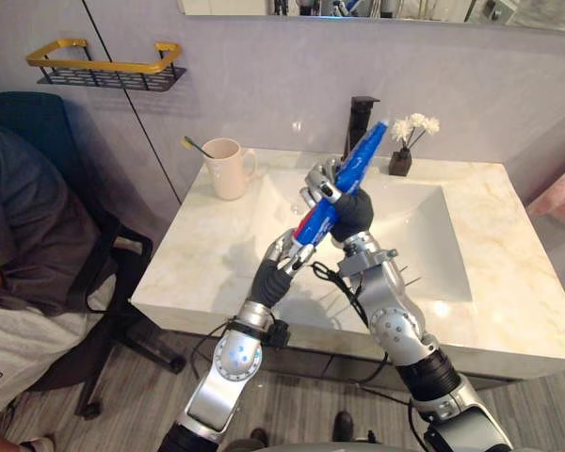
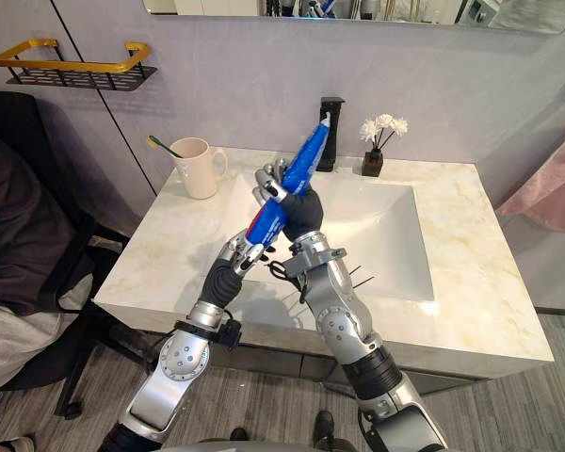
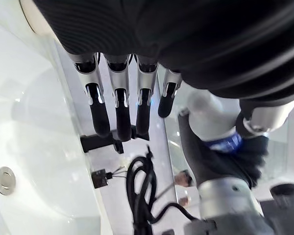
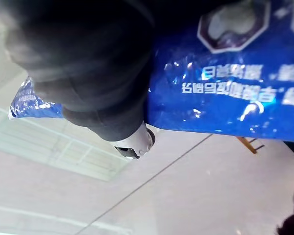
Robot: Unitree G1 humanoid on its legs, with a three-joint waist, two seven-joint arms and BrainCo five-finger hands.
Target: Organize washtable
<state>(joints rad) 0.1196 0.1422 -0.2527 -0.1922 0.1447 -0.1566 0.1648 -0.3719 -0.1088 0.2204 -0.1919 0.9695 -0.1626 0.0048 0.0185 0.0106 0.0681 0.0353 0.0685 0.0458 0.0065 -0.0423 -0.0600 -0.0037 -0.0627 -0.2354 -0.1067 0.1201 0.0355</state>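
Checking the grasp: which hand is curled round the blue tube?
The right hand, curled round the blue tube; the left hand has straight fingers.

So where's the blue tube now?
In the left eye view's middle, the blue toothpaste tube slants up in the right hand, above the white sink basin, before the black faucet.

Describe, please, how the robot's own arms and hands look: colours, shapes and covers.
The left arm and the right arm are silver-grey metal with rounded joints and dark sections between them. On the left hand and the right hand, a dark ribbed cover wraps the wrist and the back of the hand. The fingers are silver with dark tips.
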